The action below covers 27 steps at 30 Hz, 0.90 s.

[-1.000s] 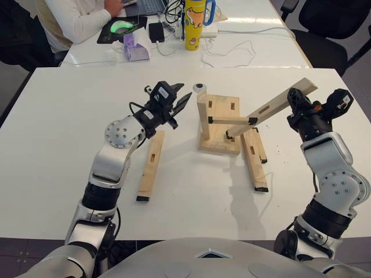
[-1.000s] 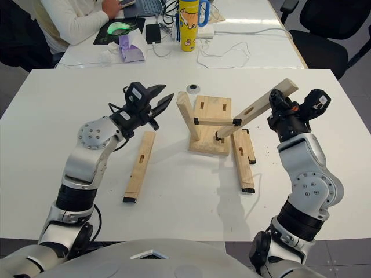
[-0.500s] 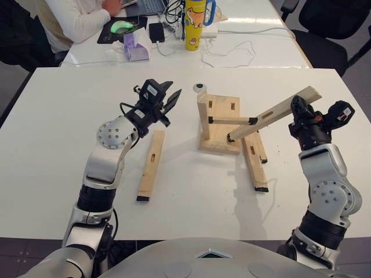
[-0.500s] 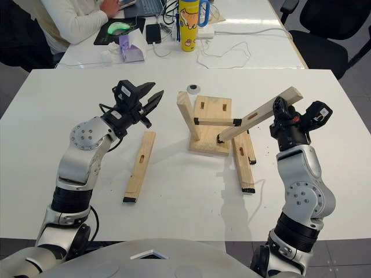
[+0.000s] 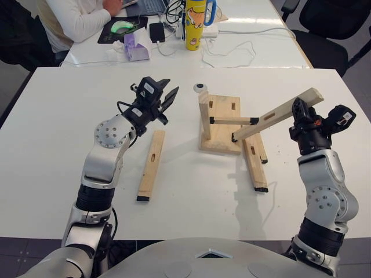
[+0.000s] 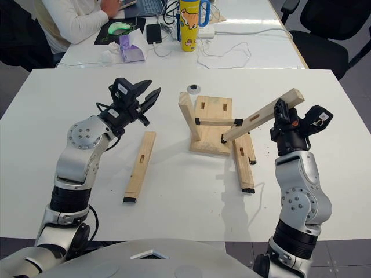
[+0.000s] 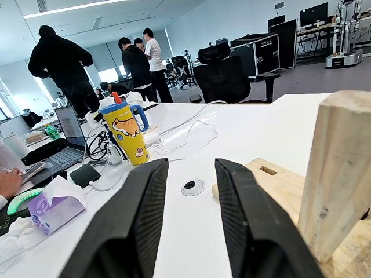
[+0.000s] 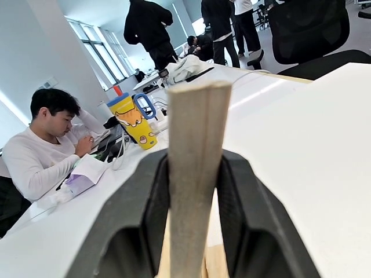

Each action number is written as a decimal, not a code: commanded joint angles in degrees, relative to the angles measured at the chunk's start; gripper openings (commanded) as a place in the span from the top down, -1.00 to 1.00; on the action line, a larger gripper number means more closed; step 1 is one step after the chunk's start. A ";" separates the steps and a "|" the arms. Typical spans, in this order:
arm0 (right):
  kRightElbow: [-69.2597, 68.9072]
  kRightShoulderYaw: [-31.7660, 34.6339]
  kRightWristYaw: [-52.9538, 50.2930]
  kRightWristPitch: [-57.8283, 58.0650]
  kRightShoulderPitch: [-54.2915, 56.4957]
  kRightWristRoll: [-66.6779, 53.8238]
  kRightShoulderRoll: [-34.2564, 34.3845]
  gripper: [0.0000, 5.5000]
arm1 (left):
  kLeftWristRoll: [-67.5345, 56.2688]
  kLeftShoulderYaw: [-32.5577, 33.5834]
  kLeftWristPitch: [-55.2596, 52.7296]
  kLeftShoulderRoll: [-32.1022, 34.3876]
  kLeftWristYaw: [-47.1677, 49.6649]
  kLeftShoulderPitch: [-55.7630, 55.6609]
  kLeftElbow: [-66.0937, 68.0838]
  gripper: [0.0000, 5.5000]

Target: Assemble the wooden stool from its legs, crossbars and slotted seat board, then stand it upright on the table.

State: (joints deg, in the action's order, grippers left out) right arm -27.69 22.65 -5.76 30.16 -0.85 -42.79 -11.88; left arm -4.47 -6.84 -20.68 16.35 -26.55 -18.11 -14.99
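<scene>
On the counter (image 5: pixel 58 145): seat board (image 5: pixel 223 138) flat, one leg (image 5: pixel 203 116) upright on it, crossbar (image 5: pixel 232 120) attached. My right gripper (image 5: pixel 300 111), clenched on a tilted leg (image 5: pixel 278 113); my left gripper (image 5: pixel 167 95), released, near a loose leg (image 5: pixel 151 165).

- We see the white table (image 5: pixel 69 145) lit brightly and evenly from overhead.
- Soft shadows fall toward the table's near edge under the raised wooden leg (image 5: pixel 278 113) and beside the flat wooden piece (image 5: pixel 152 165).
- A ceiling light strip (image 7: pixel 75 7) glows in the left wrist view, and tall windows (image 8: pixel 95 43) blaze pale in the right.
- Walls and windows lean at the wrist views' edges.
</scene>
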 commanded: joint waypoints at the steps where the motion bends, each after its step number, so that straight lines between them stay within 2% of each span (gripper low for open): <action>1: 4.10 -3.12 4.01 -5.87 -2.64 7.85 -0.42 0.62 | -0.36 0.01 -0.12 -0.05 0.32 -0.01 -0.96 0.46; 7: 8.27 -5.44 5.91 -12.92 -3.82 12.05 2.56 0.62 | -0.77 -0.19 -0.11 -0.02 -0.43 -0.76 -0.68 0.46; 13: 10.40 -9.50 10.31 -16.68 -4.53 16.38 1.14 0.62 | -1.09 -0.48 -0.41 0.04 -0.40 -1.05 -1.12 0.46; 27: 15.80 -10.87 17.69 -23.00 -8.04 19.82 -1.55 0.62 | -2.53 -0.49 -1.07 -1.08 0.57 -1.36 -1.11 0.46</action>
State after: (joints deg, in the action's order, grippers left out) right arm -16.11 12.82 11.47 4.34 -5.24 -26.02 -12.74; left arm -6.71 -7.52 -21.01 15.36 -26.21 -18.68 -15.71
